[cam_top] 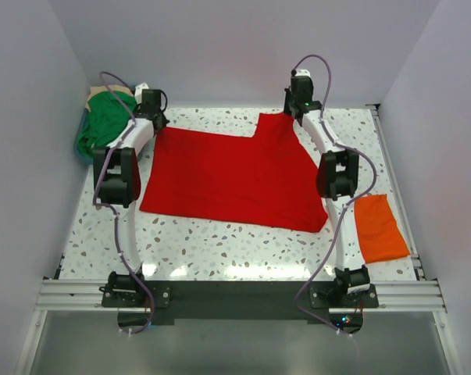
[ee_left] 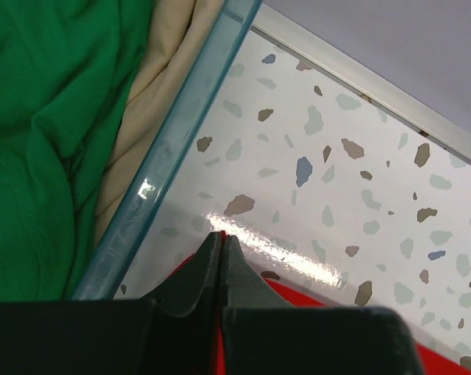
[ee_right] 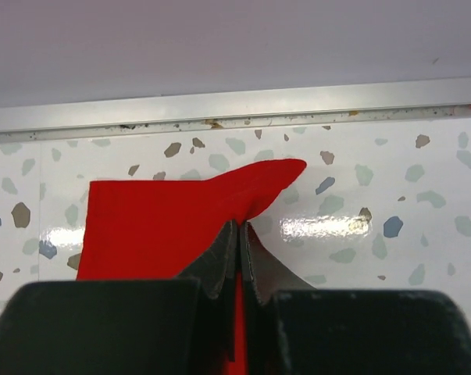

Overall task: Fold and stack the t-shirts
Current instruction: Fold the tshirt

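The red t-shirt lies spread flat across the middle of the speckled table. The left gripper sits at the shirt's upper left corner. The right gripper is at its upper right corner, where a narrow flap of cloth reaches toward the top of the frame.

In the left wrist view the fingers are pressed together on a sliver of red cloth, with more red at the lower right. In the right wrist view the jaws are likewise closed on a raised fold of red at the centre.

In the top view both arms reach from their bases at the bottom toward the far edge with elbows bent, one along each side of the shirt.

An orange t-shirt lies folded at the right edge, near the right arm and apart from the red one. At the upper left, a green t-shirt and a tan t-shirt sit bunched in a teal basket, just beside the left gripper.
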